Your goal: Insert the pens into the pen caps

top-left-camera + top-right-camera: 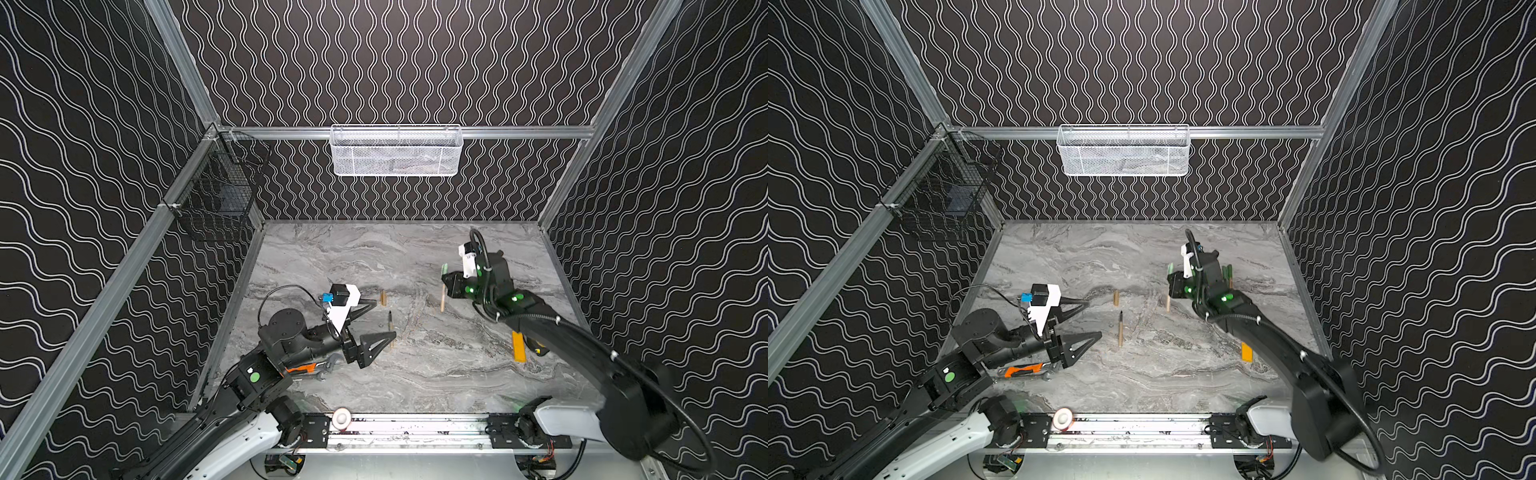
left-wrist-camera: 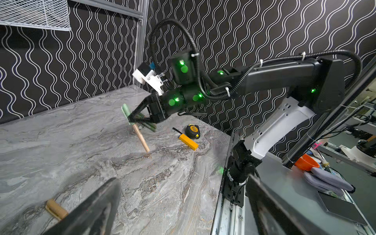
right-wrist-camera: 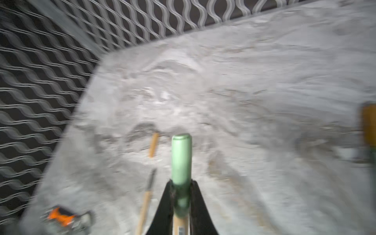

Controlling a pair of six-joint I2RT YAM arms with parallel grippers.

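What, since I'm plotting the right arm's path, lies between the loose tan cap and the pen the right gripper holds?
Nothing: only bare marble table separates the tan cap from the held pen, as both top views show.

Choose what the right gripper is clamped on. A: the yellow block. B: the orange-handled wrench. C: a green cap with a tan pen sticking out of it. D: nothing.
C: the right gripper is closed on the green cap, and the tan pen juts out from the cap's lower end.
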